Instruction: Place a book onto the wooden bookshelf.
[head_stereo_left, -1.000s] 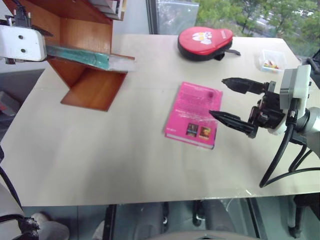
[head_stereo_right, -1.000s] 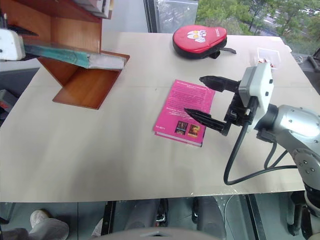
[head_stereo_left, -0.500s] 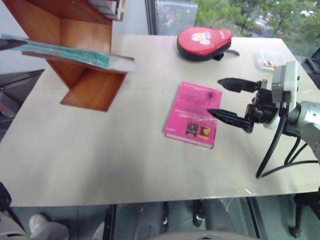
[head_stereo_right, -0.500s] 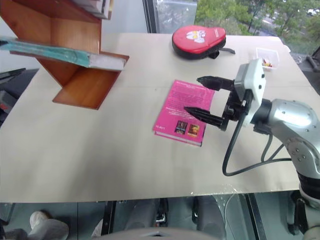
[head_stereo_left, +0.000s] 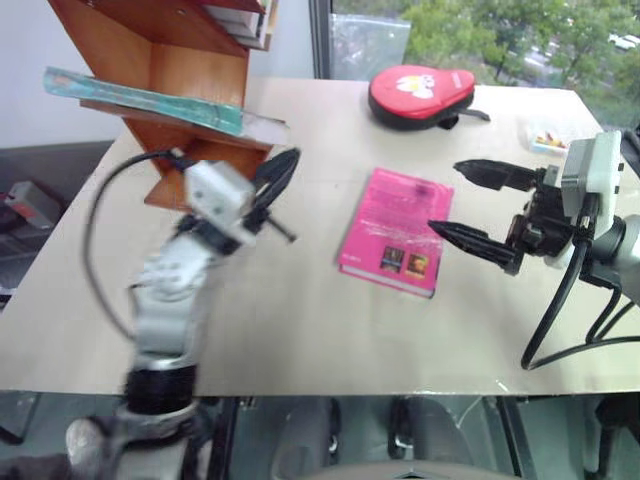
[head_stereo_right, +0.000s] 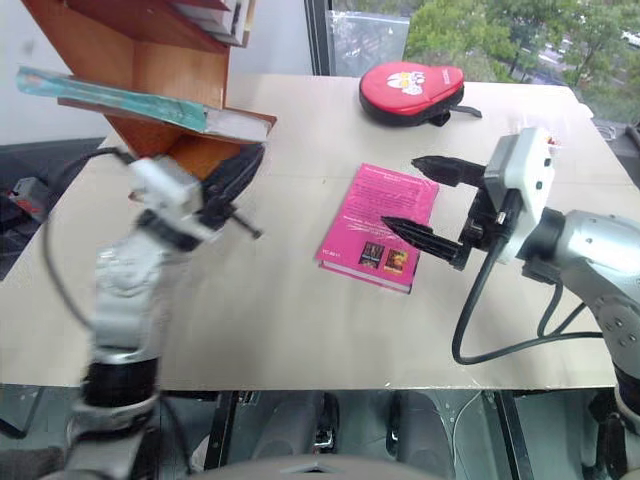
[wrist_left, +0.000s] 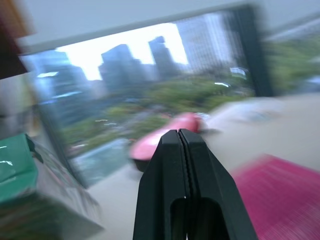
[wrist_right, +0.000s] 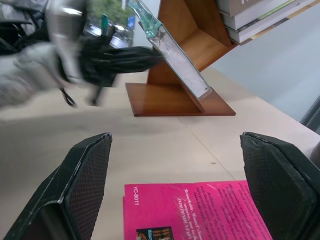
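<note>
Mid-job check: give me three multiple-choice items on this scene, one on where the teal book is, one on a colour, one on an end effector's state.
1. Where is the teal book?
A. On a slanted board of the wooden bookshelf
B. Flat on the table
C. In the right end effector

2. What colour is the book lying flat on the table?
A. Yellow
B. Pink
C. Black

3. How do the right end effector's fingers stand?
A. Shut on the pink book
B. Shut on nothing
C. Open, holding nothing

Answers: 1 A, the teal book rests on the shelf board, free of either end effector. 2 B, the pink book lies mid-table. 3 C, its fingers stand wide apart above that book's edge.
</note>
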